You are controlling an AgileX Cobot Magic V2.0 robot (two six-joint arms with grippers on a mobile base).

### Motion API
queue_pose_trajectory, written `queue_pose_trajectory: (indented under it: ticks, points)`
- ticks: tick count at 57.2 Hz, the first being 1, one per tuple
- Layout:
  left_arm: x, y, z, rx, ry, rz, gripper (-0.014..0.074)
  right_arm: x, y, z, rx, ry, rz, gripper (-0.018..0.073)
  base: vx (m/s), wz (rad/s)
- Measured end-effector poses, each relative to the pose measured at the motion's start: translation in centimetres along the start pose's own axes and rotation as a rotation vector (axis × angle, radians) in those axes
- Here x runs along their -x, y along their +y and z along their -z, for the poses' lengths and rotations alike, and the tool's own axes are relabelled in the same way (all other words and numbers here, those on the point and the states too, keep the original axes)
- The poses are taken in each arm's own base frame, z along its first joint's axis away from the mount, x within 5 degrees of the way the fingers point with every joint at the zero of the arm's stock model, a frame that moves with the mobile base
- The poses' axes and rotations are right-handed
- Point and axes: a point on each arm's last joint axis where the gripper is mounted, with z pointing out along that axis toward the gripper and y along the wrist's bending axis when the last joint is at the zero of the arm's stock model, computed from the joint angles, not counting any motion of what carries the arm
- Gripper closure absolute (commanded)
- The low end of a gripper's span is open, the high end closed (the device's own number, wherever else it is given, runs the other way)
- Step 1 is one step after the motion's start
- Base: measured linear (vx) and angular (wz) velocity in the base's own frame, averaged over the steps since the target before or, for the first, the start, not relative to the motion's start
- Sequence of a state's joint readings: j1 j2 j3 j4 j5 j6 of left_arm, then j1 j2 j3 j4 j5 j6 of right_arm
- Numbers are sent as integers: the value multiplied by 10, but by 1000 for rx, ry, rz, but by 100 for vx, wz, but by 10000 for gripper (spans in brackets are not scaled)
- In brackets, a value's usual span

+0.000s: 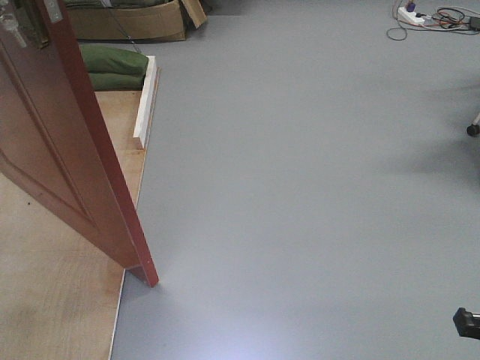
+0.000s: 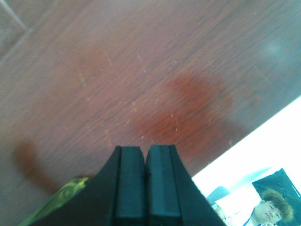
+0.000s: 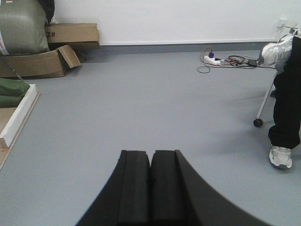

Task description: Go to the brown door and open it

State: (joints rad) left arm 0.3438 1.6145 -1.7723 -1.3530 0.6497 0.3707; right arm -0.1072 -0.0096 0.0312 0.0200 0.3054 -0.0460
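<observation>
The brown door [image 1: 52, 142] stands at the left of the front view, glossy reddish-brown, its narrow edge running down to the grey floor. Part of its dark handle plate [image 1: 19, 26] shows at the top left corner. My left gripper [image 2: 146, 148] is shut with nothing between its pads, its tips very close to the door's wood face [image 2: 141, 70]; whether they touch I cannot tell. A greenish ornate metal piece [image 2: 61, 195] peeks out beside its left finger. My right gripper [image 3: 151, 153] is shut and empty, hanging over bare grey floor away from the door.
A plywood base [image 1: 52, 300] lies under the door with a white wooden brace [image 1: 146, 101] at its edge. Green bags [image 1: 112, 67] and cardboard boxes [image 3: 42, 61] sit behind. A power strip with cables [image 3: 225, 60] and a person's legs [image 3: 287, 108] are at the right.
</observation>
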Motion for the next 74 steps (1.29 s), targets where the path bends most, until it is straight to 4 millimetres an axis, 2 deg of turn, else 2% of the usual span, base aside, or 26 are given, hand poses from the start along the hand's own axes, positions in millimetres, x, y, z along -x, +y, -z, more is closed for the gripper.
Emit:
queue_pose_trajectory:
  ticks: [74]
  points:
    - [3,-4,4,-2,-15,-8,600,0,0,0,0,0,0,559,11,-3]
